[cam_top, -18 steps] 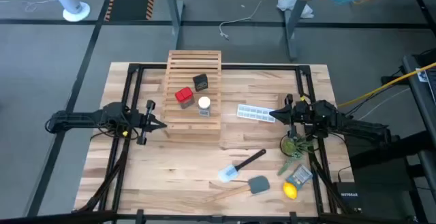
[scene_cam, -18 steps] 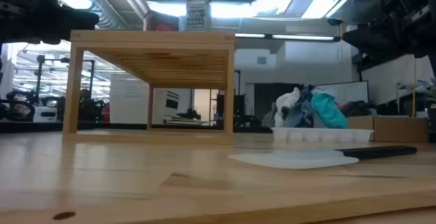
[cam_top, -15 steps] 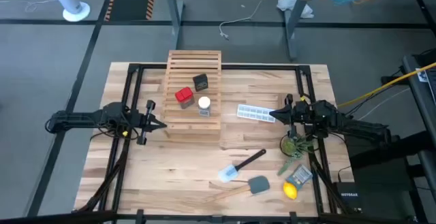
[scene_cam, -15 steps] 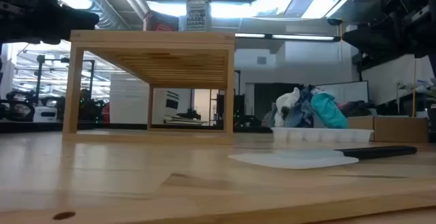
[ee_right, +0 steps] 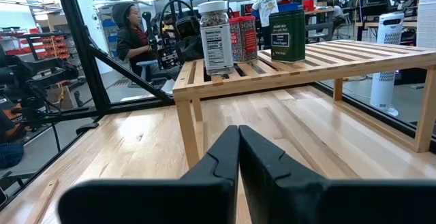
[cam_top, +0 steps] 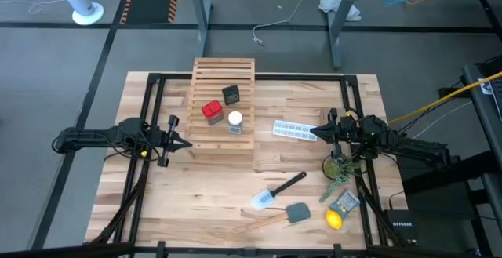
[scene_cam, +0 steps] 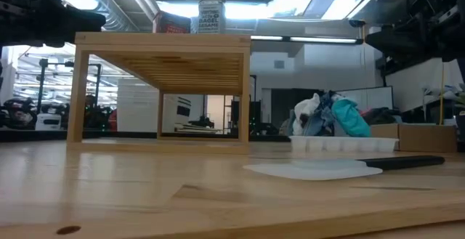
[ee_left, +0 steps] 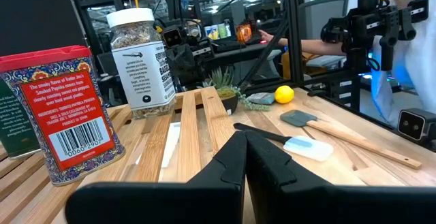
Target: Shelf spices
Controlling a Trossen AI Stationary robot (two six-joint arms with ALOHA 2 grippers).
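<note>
The wooden slatted shelf point(cam_top: 223, 105) stands at the table's far centre-left. On its top slats stand the red spice tin point(cam_top: 212, 110), the black tin point(cam_top: 230, 95) and the clear jar with a white lid point(cam_top: 234, 121). In the left wrist view the red tin point(ee_left: 65, 112) and the jar point(ee_left: 142, 60) are close ahead. My left gripper point(cam_top: 187, 143) hangs shut just left of the shelf's near corner. My right gripper point(cam_top: 314, 131) hangs shut at the right, near the ice-cube tray. Neither holds anything.
A white ice-cube tray point(cam_top: 294, 130) lies right of the shelf. A black-handled spatula point(cam_top: 276, 191), a grey spatula point(cam_top: 292, 212), a small plant point(cam_top: 339, 166), a packet point(cam_top: 345, 203) and a lemon point(cam_top: 334, 220) lie at the near right. People sit beyond the table.
</note>
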